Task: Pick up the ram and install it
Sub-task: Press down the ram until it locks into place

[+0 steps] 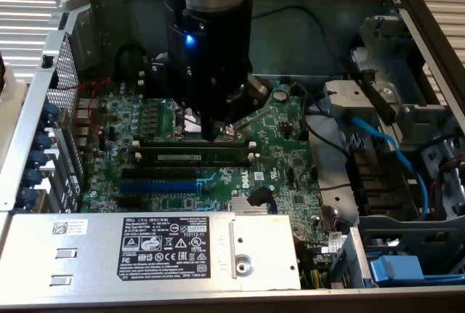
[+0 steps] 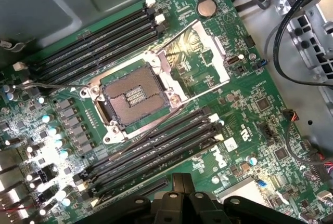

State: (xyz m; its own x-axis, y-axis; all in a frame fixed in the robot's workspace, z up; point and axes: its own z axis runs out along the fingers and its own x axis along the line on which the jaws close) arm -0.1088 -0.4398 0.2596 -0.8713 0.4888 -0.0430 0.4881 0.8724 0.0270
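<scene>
One blue expansion slot (image 1: pixel 158 187), one coin cell (image 2: pixel 206 8), one open processor socket (image 2: pixel 136 97) — one ram (image 1: pixel 192 157).

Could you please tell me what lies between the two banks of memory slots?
The open processor socket with its bare contacts, seen in the wrist view.

Workbench with opened computer case (image 1: pixel 407 8)

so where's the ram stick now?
Exterior view: the long dark-green ram stick sits in a black memory slot, just below the gripper, above the blue expansion slot.
</scene>
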